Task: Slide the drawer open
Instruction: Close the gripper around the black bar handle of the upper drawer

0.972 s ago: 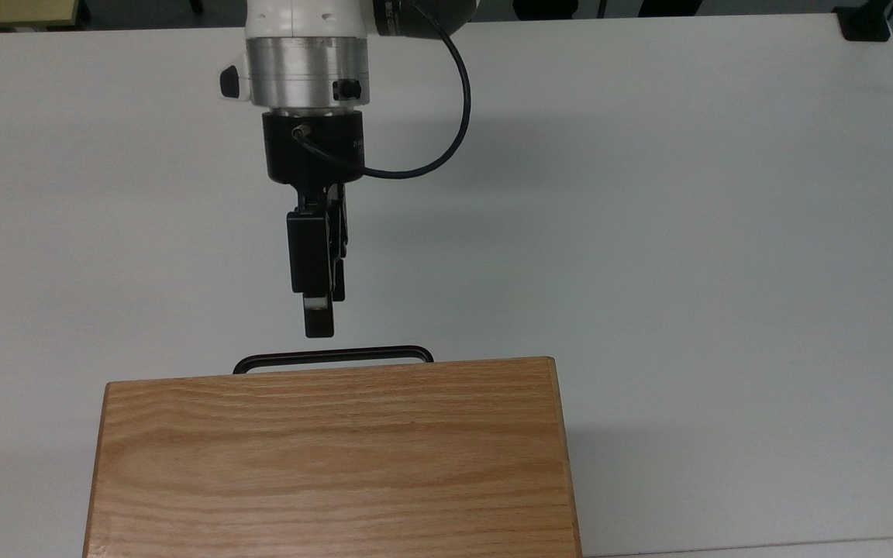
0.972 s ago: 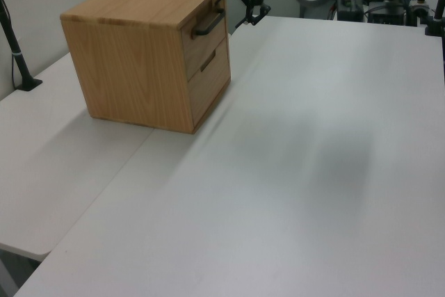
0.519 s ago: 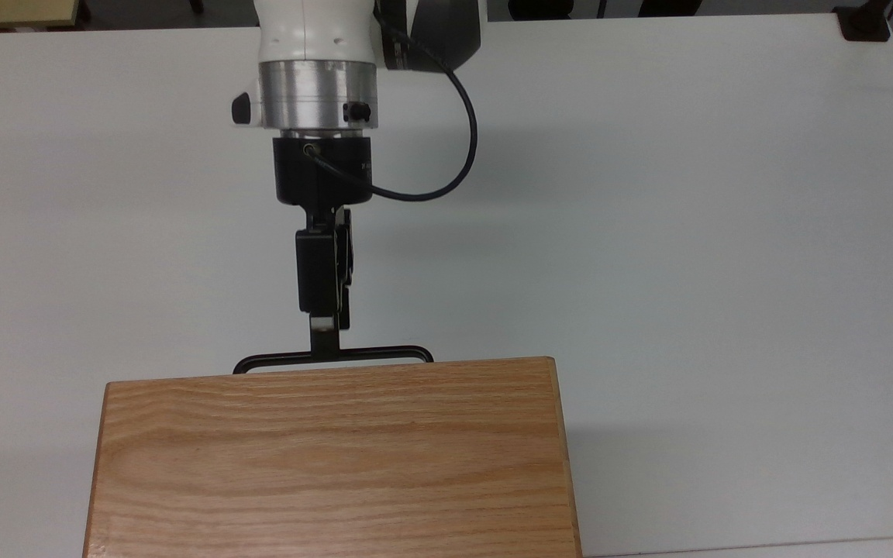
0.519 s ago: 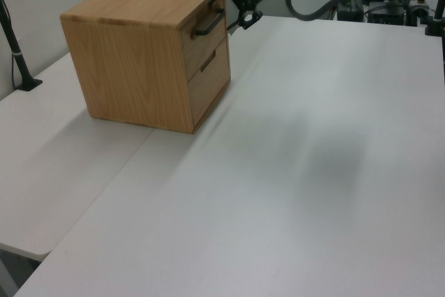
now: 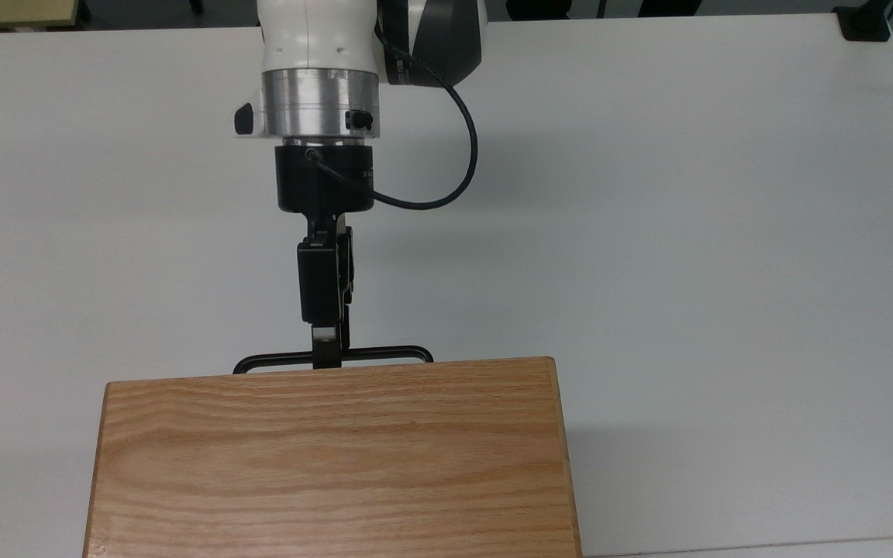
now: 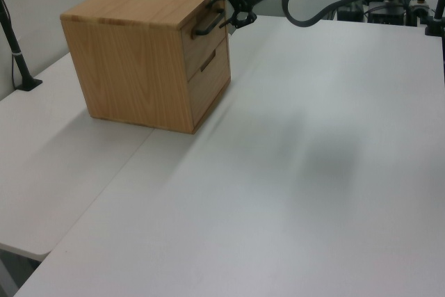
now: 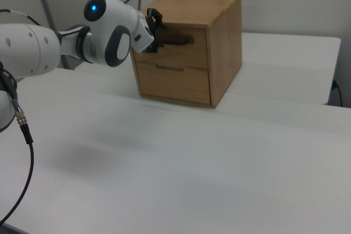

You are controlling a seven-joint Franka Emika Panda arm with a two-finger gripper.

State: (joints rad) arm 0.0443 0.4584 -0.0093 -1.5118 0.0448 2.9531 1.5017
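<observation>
Overhead, the white worktop (image 5: 687, 232) runs past the top view's left edge, and the oak cabinet (image 5: 330, 465) is cut off at that view's bottom, so only its grained top shows there. The drawer (image 7: 175, 53) is the upper of two fronts. In the top view its front panel is hidden under the cabinet top, and only its black bar handle (image 5: 384, 353) sticks out. In the right view the arm (image 7: 104, 26) covers the drawer front's left part. The drawer sits flush with the cabinet face, not slid out, as the left view (image 6: 207, 36) also shows.

The handle's long axis runs left to right in the top view, parallel to the cabinet's front edge, and the drawer faces the top view's upper side, towards the arm. The lower drawer (image 7: 173, 83) faces the same way.

The end effector (image 5: 329, 358) reaches in from the top view's upper side and meets the handle slightly left of its middle, its tip crossing the bar. Its fingers lie stacked one behind the other in that view and are dark against the handle in the left view (image 6: 229, 13), so whether they are closed on the bar cannot be told.
</observation>
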